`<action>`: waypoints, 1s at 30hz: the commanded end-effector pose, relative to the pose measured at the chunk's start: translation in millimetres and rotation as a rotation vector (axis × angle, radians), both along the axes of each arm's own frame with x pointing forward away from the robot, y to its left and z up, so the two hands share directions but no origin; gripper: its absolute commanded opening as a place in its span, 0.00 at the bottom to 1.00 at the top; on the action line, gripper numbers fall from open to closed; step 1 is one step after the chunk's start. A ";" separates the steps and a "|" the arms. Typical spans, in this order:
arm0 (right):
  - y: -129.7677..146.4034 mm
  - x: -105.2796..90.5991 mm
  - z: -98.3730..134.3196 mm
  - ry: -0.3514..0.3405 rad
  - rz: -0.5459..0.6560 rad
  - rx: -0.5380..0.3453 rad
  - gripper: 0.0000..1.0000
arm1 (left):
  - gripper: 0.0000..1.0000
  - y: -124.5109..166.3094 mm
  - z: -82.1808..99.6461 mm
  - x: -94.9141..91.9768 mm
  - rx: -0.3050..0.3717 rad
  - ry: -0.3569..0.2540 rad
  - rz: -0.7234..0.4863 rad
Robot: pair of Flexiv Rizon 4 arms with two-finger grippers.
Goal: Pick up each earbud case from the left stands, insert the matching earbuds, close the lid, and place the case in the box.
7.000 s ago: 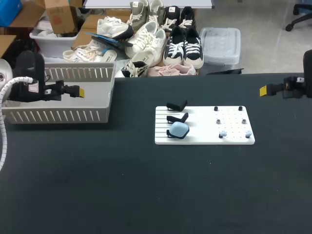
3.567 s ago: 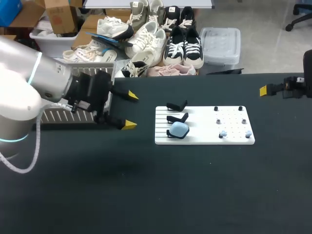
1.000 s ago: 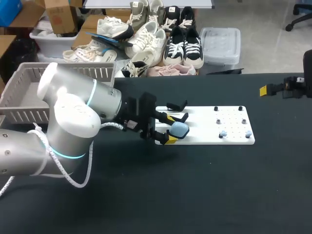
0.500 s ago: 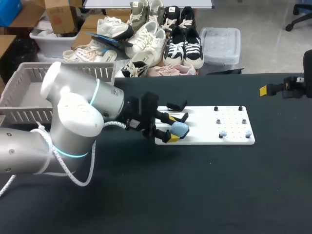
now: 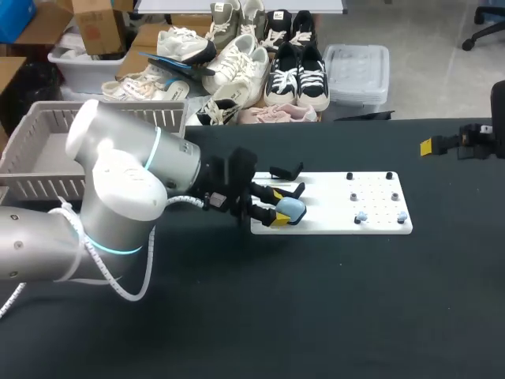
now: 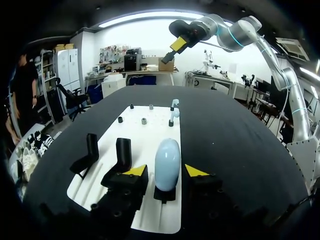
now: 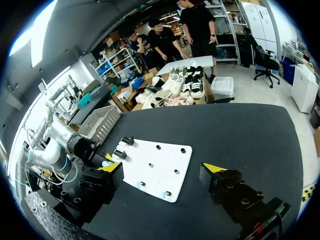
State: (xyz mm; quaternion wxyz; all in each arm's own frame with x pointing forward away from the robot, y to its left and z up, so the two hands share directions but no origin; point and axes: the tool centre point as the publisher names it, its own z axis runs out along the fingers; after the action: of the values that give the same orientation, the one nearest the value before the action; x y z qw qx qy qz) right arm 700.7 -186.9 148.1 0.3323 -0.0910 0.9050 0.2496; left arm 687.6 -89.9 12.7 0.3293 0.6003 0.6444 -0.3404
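A pale blue earbud case (image 5: 291, 209) sits shut on the nearest black stand of the white board (image 5: 331, 225). My left gripper (image 5: 275, 207) is at that stand. In the left wrist view the case (image 6: 167, 162) stands upright between the yellow fingertips (image 6: 136, 171), with a thin gap on each side, so the gripper is open. Two more black stands (image 5: 286, 170) behind it are empty. Two pale blue earbuds (image 5: 361, 216) rest on pegs at the board's near right. My right gripper (image 7: 163, 170) hangs wide open and empty, far right of the board (image 7: 155, 167).
A grey slatted basket (image 5: 47, 154) stands at the table's back left, behind my left arm. Small dark pegs (image 5: 349, 176) dot the right half of the board. Black table surface stretches in front of and to the right of the board.
My left gripper's fingers have narrowed from wide apart to close on either side of the blue case, and the gripper has moved far across and down to the board. The right arm has not moved.
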 end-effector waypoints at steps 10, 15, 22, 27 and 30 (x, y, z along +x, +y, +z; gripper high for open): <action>-0.3 0.6 0.5 0.003 0.002 -0.001 1.00 | 0.42 0.2 0.9 -0.2 -0.008 0.011 -0.002; -0.3 0.6 0.5 0.003 0.002 -0.001 1.00 | 0.38 0.2 0.9 -0.1 -0.008 0.014 -0.002; -0.3 0.6 0.5 0.003 0.002 -0.001 1.00 | 0.35 0.3 -0.3 0.4 -0.008 0.022 0.000; -0.3 0.6 0.5 0.003 0.002 -0.001 1.00 | 0.29 0.1 -1.2 0.3 -0.007 0.026 -0.001; -0.3 0.6 0.5 0.003 0.002 -0.001 1.00 | 0.27 0.0 -1.5 0.4 -0.007 0.027 -0.003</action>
State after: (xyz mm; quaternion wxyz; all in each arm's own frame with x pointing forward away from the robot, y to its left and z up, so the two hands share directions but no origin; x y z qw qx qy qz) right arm 700.7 -186.9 148.1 0.3323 -0.0910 0.9050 0.2496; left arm 686.0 -89.3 12.7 0.3236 0.5946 0.6474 -0.3502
